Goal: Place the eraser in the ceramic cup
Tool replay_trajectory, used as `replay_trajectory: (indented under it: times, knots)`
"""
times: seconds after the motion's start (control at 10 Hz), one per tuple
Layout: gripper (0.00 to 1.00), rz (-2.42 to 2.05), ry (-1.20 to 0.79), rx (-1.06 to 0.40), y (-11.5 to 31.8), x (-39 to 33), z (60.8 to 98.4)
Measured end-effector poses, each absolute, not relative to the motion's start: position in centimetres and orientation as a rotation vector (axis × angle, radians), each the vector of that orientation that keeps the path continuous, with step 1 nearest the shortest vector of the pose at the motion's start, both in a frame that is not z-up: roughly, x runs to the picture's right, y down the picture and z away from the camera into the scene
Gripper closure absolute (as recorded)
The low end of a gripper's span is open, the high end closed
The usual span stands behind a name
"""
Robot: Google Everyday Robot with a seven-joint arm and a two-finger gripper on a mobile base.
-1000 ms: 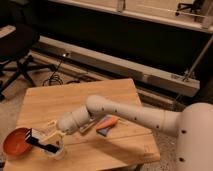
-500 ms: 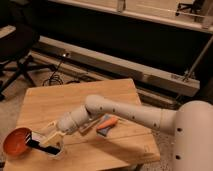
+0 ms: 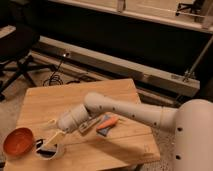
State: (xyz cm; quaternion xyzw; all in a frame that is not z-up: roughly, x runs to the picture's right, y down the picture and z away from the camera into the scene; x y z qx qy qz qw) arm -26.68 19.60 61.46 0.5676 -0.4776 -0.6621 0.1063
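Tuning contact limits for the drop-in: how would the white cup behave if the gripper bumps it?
The cup looks small and probably light, so a bump would likely slide it across the smooth wooden table. Low and wide, it seems unlikely to tip. The gripper sits right over it, and the orange bowl close beside could stop a slide that way.

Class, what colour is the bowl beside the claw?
Orange-red bowl, left of the claw over the ceramic cup; camera view.

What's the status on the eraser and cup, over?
Gripper down at white cup, front-left of table. Eraser dark, at cup mouth. Orange bowl right beside cup.
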Motion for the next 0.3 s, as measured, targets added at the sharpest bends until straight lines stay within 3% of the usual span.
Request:
replay_trajectory:
  times: [0.3]
  knots:
    - [0.20,-1.968,-1.379,1.686,19.14,-26.79,61.35]
